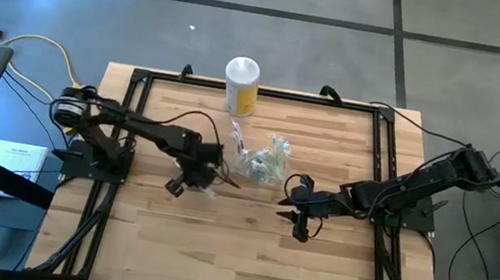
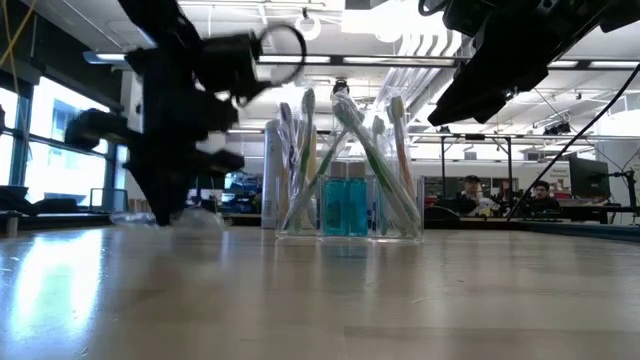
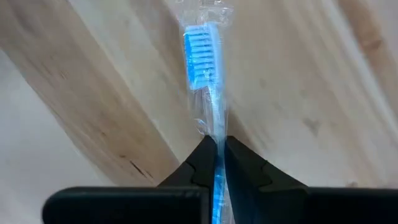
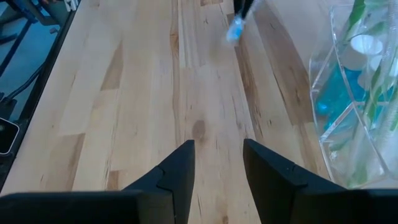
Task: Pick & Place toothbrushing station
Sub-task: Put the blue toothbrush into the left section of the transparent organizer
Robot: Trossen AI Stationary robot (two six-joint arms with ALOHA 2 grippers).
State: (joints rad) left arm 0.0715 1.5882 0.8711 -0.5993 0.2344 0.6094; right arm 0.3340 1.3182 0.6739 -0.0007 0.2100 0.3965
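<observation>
**Left claw pinches a blue-bristled brush, holder waits mid-worktop**

Left claw point(image 3: 216, 152) is pinching a clear-wrapped toothbrush point(image 3: 205, 74) by its slim handle, fingers pressed in on both sides, blue bristle head pointing out ahead over the pale wood. From above, that claw point(image 1: 186, 182) sits low over the worktop point(image 1: 242, 258), just to the left of the clear holder point(image 1: 265, 159).

The holder point(image 2: 350, 205) is a small see-through plastic box with flat walls, standing near the middle of the worktop. It's already well stocked: several slim brushes with green and pale handles lean out of it at crossed angles, and something teal-blue sits low inside. So a good part of the job looks done, and the brush in hand appears to be the one left to carry across and drop in. No other loose brushes visible on the wood.

Right claw point(image 4: 217, 165) hangs spread and empty, just beside the holder's right side, waiting.

Behind the holder stands a yellow canister point(image 1: 241, 86) with a white top, a smooth cylinder. The worktop is light, planked butcher-block wood, glossy at table height, framed by dark rails.
</observation>
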